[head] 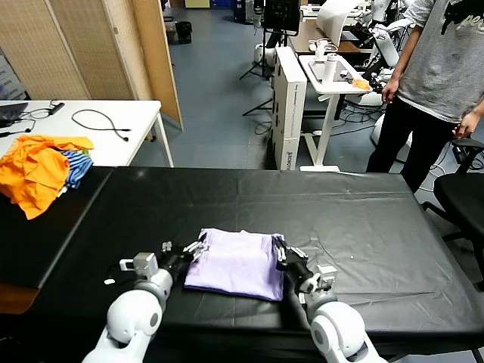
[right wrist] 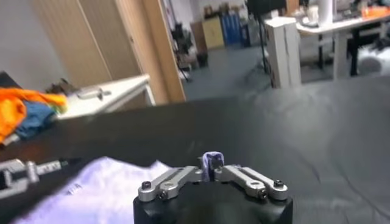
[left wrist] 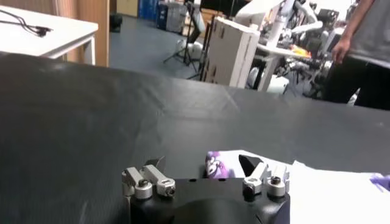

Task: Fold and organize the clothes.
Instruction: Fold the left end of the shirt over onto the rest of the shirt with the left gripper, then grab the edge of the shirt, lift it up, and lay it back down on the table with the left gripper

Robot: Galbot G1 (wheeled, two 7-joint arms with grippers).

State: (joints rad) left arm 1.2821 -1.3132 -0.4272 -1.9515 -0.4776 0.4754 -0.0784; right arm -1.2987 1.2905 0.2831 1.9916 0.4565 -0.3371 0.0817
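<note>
The clothes are one pale lavender T-shirt (head: 238, 265), lying folded into a rough rectangle near the front of the black table (head: 340, 204). My left gripper (head: 198, 246) is at the shirt's left edge. In the left wrist view the left gripper (left wrist: 204, 167) stands open, with a purple-printed corner of the shirt (left wrist: 218, 165) between its fingers. My right gripper (head: 281, 253) is at the shirt's right edge. The right wrist view shows the right gripper (right wrist: 211, 167) shut on a small pinch of lavender cloth (right wrist: 212, 159), and the rest of the shirt (right wrist: 103, 182) spreads out beside it.
An orange and blue-striped clothing heap (head: 41, 170) lies at the table's far left corner, next to a white side table (head: 113, 128) with cables. A person (head: 446, 83) stands beyond the far right corner by a black chair (head: 465, 197).
</note>
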